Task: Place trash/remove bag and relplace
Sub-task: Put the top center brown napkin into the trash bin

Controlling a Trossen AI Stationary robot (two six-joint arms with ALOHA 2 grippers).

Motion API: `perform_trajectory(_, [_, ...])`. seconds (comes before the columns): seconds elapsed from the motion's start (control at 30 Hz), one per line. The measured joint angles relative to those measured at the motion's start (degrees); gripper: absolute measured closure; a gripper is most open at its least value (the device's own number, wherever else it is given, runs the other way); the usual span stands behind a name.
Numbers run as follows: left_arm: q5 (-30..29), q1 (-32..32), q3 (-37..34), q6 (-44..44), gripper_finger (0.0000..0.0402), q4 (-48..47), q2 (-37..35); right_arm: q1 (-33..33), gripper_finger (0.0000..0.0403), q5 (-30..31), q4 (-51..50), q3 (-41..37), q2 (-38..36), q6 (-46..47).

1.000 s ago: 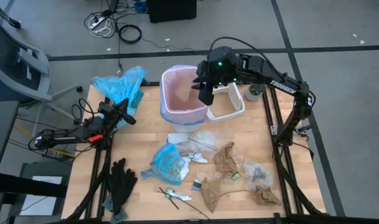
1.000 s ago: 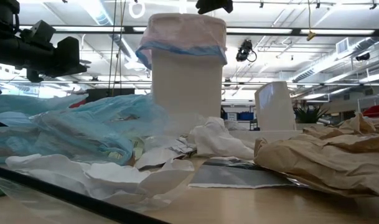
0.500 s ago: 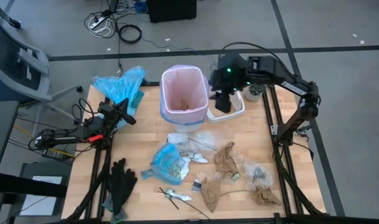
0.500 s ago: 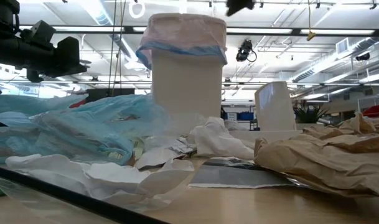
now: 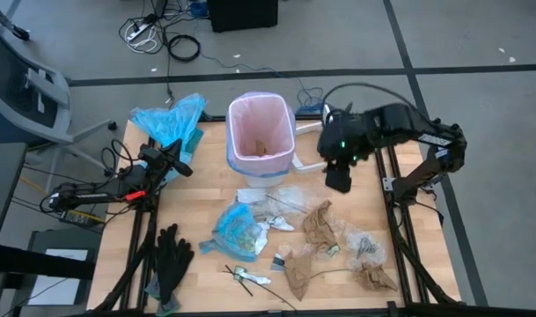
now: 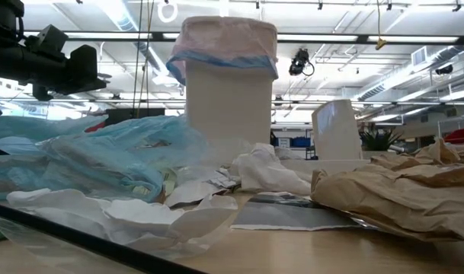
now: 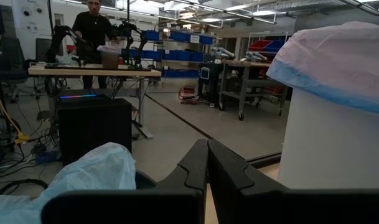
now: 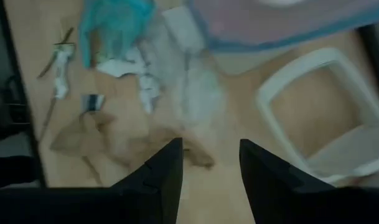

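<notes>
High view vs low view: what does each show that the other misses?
Only the high view: the right arm, its gripper part open above the table beside the bin, the brown scrap inside the bag, the black gloves and the white frame lying by the bin.

Only the low view: the room's ceiling lights and shelving behind the table; only the left gripper can be made out.

Both: the lined bin, the light-blue plastic bag, white scraps and brown paper on the table.

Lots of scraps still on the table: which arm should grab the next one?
Right. The right gripper hangs part open well above the brown paper; the left gripper sits shut beside the bin.
</notes>
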Motion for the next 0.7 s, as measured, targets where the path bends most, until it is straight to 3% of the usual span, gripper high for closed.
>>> perform_trajectory(0.27, [0.0, 0.0, 0.0, 0.0, 0.0381, 0.0, 0.0, 12.3, 0.0261, 5.1, -0.1, -10.6, -0.4, 19.7])
perform_trajectory(0.4, [0.0, 0.0, 0.0, 0.0, 0.0381, 0.0, 0.0, 16.6, 0.0261, 5.8, 5.0, -18.0, -0.4, 27.5])
perform_trajectory(0.7, [0.0, 0.0, 0.0, 0.0, 0.0381, 0.0, 0.0, 20.9, 0.0261, 5.1, 27.9, -35.2, -0.4, 29.2])
